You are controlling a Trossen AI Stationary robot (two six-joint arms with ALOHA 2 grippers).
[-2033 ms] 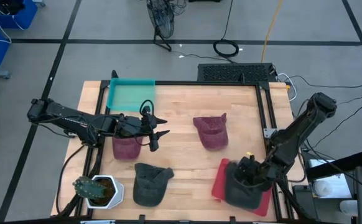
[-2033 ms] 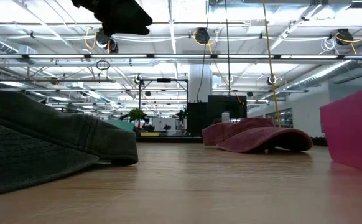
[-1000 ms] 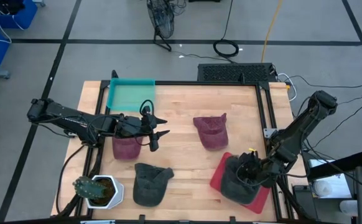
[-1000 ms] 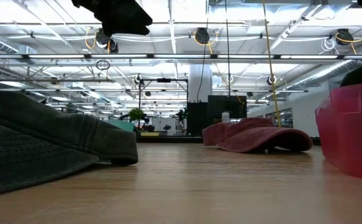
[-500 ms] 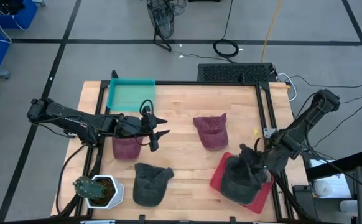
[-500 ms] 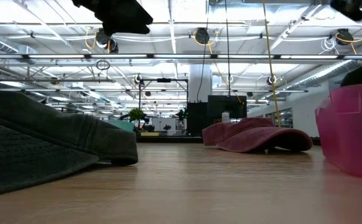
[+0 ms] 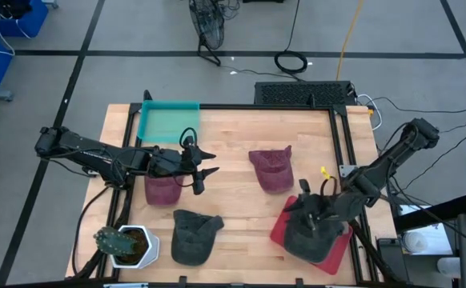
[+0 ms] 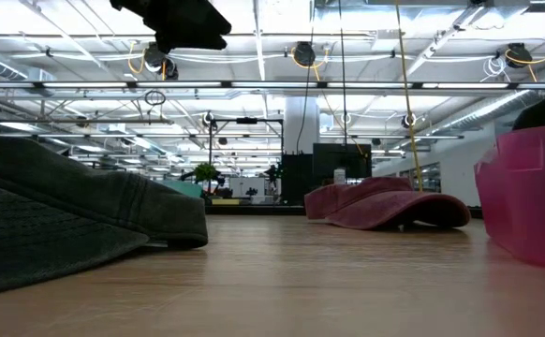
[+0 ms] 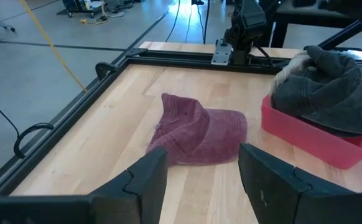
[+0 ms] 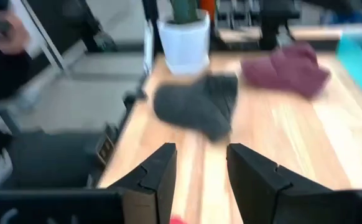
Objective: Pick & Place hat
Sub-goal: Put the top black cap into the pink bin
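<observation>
We see the dark grey hat (image 7: 307,232) lying in the red bin (image 7: 330,256) at the counter's (image 7: 233,152) right edge, right gripper (image 7: 319,210) just above, jaws parted and empty, left gripper (image 7: 203,170) waiting with jaws wide.

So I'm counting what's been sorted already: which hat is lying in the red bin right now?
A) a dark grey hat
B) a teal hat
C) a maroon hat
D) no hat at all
A. The high view shows a dark grey hat sitting in the red bin, with the right claw open just above it; both maroon hats lie out on the table.
</observation>
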